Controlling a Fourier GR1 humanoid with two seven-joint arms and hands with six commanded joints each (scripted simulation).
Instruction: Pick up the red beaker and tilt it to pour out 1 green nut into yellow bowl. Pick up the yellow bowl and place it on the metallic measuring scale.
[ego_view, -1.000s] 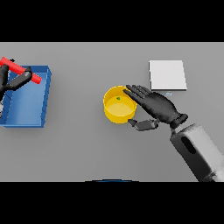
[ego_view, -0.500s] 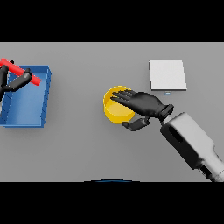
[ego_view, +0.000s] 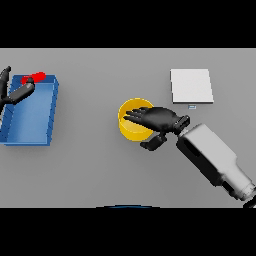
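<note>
Head view: right hand (ego_view: 159, 119) lies over the yellow bowl (ego_view: 131, 131), straight fingers across its rim, thumb outside.

Open table btwn yellow bowl (ego_view: 131, 129) & metallic measuring scale (ego_view: 191, 85); blue bin (ego_view: 31, 111) well apart, far left.

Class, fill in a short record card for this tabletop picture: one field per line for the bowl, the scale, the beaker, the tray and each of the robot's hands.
yellow bowl: on the table, mid-scene, not on the scale
measuring scale: pale square pad, right rear, nothing on it
red beaker: at the middle of the tray's far end, let go by the left hand
blue tray: left side of the table
left hand: over the tray, open, beaker released
right hand: fingers spread over the bowl, thumb beside its rim
</note>
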